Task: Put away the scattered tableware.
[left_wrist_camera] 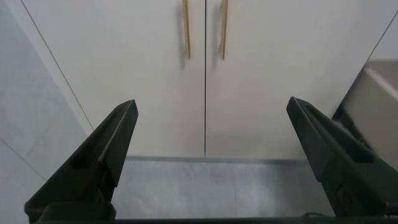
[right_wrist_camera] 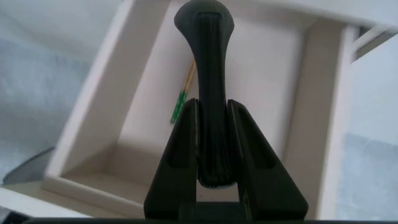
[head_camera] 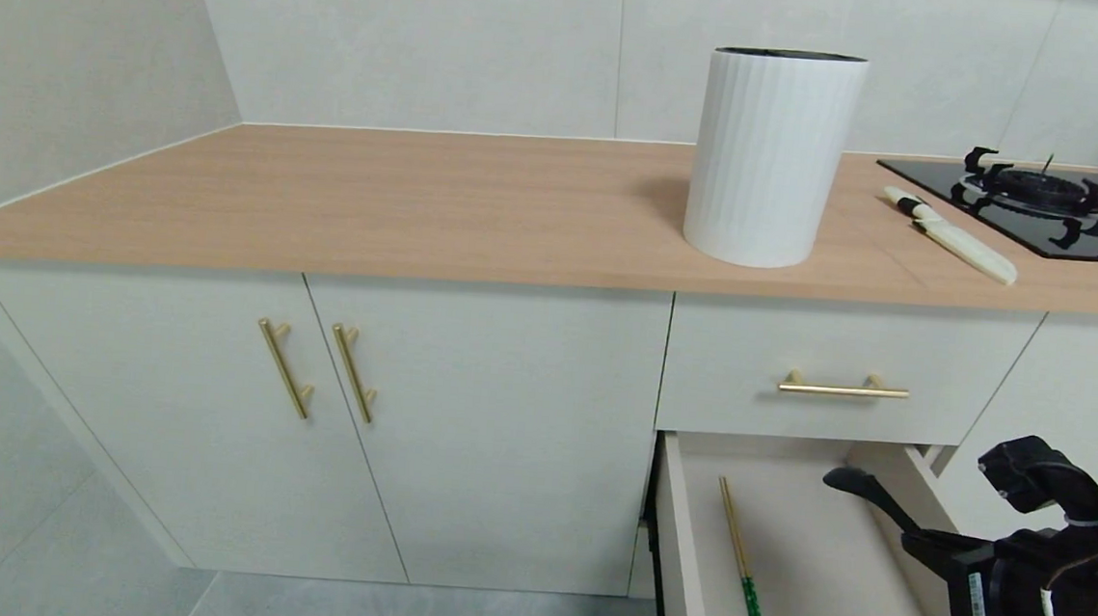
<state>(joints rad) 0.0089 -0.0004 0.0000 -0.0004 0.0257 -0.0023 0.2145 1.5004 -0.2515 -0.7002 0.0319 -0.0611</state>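
My right gripper (head_camera: 928, 549) is shut on a black utensil (head_camera: 860, 489) with a rounded end, held over the open lower drawer (head_camera: 677, 549). From the right wrist, the utensil (right_wrist_camera: 205, 37) sticks out past the closed fingers (right_wrist_camera: 180, 143), above the drawer's floor (right_wrist_camera: 267, 93). A pair of wooden chopsticks (head_camera: 740, 553) with green ends lies inside the drawer, near its left wall; the chopsticks (right_wrist_camera: 183, 93) sit beside the utensil's shaft. A cream knife (head_camera: 959, 242) rests on the counter. My left gripper (left_wrist_camera: 211, 107) stands open, low in front of the cabinet doors, holding nothing.
A tall white ribbed canister (head_camera: 772, 159) stands on the wooden counter (head_camera: 373, 199). A black gas hob (head_camera: 1040, 202) is at the back right. A shut drawer with a gold handle (head_camera: 843, 389) sits above the open one. Two cabinet doors with gold handles (left_wrist_camera: 186, 28) lie to the left.
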